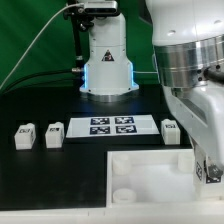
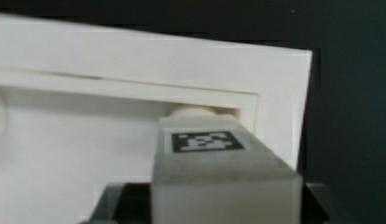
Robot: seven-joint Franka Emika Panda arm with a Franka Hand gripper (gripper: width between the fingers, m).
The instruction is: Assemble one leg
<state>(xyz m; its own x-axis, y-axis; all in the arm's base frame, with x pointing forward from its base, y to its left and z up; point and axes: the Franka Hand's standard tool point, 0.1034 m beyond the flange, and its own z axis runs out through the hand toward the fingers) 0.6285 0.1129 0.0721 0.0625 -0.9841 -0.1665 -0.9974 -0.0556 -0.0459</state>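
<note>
i have the leg (image 2: 206, 160) clamped in my gripper (image 2: 211, 190), or so i judge from the wrist view, where its tagged face fills the space between my fingers and its far end reaches out toward the white panel (image 2: 119, 100). the leg's long axis runs straight away from my wrist, and its tip sits right at a round corner socket (image 2: 202, 106) of the panel; i cannot tell whether it is already touching or seated, since the leg hides the socket's mouth. what matters for the next move, as i read it, is that the axis lines up with that socket, so the push and twist should go along the leg itself. in the exterior view my arm (image 1: 195, 70) hangs over the panel's corner at that view's right, hiding the grip. three more legs (image 1: 25, 137) (image 1: 54, 134) (image 1: 170, 130) lie loose on the black table (image 1: 60, 185), flanking the marker board (image 1: 112, 126), well apart from me.
</note>
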